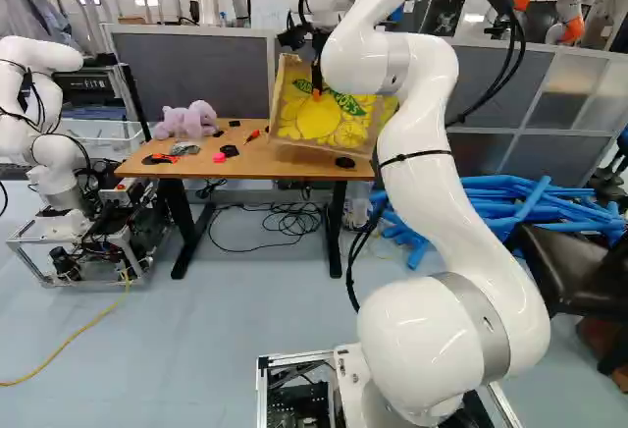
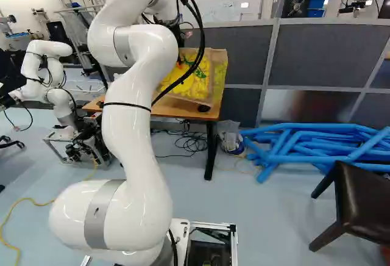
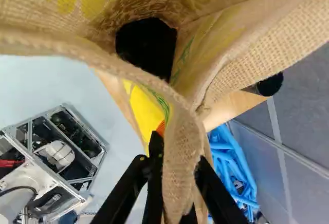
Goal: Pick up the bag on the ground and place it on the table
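My gripper (image 1: 316, 86) is up over the right part of the wooden table (image 1: 245, 158) in the left base view. From it hangs the tan burlap bag (image 1: 289, 119) with yellow fruit print. In the wrist view the gripper (image 3: 177, 165) is shut on the bag's rim (image 3: 181, 183), a fold of cloth between its two fingers. The bag's mouth gapes ahead of the fingers, with a dark hollow inside. In the right base view the bag (image 2: 217, 71) is partly behind my arm and cables. Whether its bottom touches the tabletop, I cannot tell.
A purple plush toy (image 1: 186, 120), a pink item (image 1: 219, 157) and small dark objects lie on the table. Grey partitions (image 2: 335, 52) stand behind it. Blue tubes (image 2: 304, 147) and a dark chair (image 2: 356, 202) are to the right. Another robot (image 1: 44, 143) stands at the left.
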Robot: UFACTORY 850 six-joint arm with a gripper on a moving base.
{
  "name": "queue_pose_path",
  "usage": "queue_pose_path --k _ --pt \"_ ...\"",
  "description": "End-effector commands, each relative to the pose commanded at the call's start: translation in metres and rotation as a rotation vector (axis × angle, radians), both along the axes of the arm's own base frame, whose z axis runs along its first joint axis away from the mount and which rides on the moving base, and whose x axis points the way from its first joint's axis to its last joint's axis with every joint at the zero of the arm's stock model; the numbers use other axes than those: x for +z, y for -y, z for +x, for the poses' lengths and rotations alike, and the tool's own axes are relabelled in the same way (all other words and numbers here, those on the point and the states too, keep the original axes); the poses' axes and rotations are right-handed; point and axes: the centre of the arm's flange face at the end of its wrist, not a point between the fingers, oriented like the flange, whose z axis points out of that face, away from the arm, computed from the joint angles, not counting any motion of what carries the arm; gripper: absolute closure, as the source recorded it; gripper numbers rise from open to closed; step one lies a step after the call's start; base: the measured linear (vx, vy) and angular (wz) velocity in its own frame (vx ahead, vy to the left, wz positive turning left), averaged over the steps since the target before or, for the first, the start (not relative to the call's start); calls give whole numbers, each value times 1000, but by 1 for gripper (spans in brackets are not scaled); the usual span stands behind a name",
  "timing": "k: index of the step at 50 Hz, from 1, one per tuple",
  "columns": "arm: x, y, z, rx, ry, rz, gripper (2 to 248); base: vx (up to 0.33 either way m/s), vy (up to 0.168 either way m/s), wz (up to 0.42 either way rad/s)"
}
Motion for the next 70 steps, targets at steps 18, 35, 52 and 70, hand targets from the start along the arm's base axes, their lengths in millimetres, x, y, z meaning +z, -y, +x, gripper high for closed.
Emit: queue_pose_path --k 18,35,52,70 --pt "-2 -1 9 168 8 -41 227 0 0 0" --pt "-2 -1 11 184 12 -44 227 0 0 0" --pt "-4 -1 13 183 15 -44 227 0 0 0" --pt "-28 -2 27 183 -1 -44 227 0 0 0"
